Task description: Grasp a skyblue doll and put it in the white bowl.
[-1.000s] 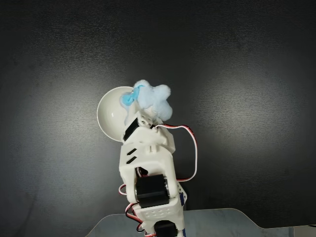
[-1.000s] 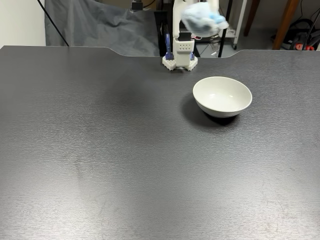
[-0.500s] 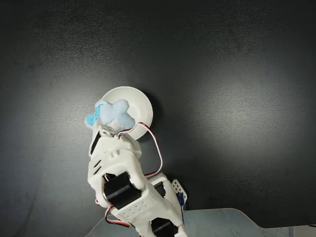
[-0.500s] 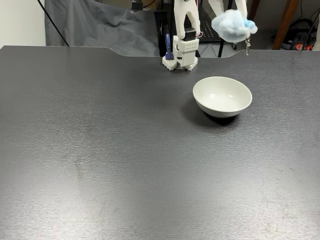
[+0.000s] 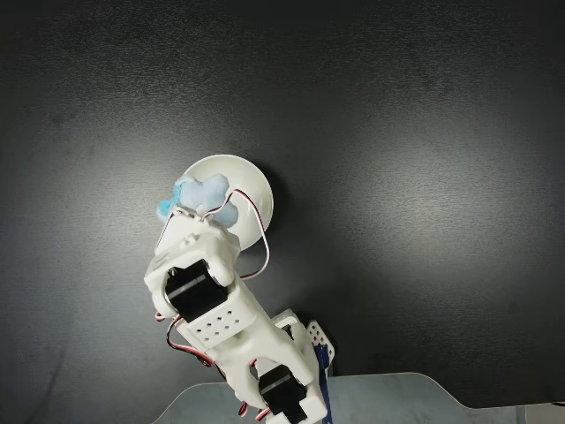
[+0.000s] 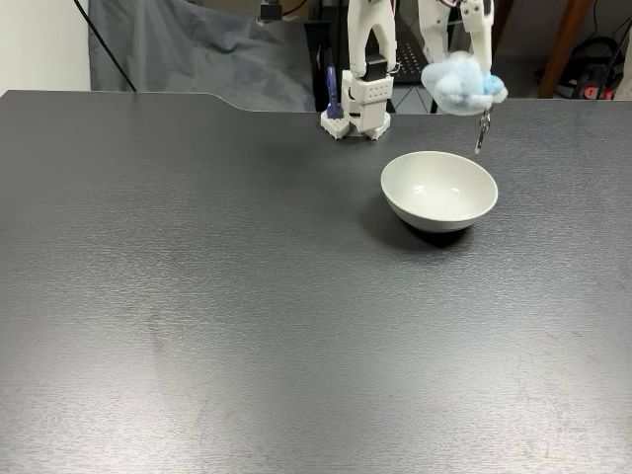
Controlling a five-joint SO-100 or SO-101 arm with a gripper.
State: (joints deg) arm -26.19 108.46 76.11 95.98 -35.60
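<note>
The skyblue doll [image 6: 456, 81] hangs in the air, pinched in my gripper [image 6: 457, 61], which is shut on it. It hovers above the far rim of the white bowl [image 6: 439, 191], with its metal keyring clip [image 6: 482, 129] dangling toward the bowl. In a fixed view from above, the doll [image 5: 201, 195] lies over the left part of the bowl [image 5: 252, 184], and the white arm [image 5: 212, 300] covers the gripper and the bowl's near edge. The bowl holds nothing.
The arm's base [image 6: 356, 107] stands at the back edge of the dark table [image 6: 197, 296], just left of the bowl. Beyond the table hang a grey cloth [image 6: 197, 49] and furniture legs.
The arm swung the doll from near the bowl's edge across to above the bowl, then lowered it closer to the rim. The bowl has stayed in place.
</note>
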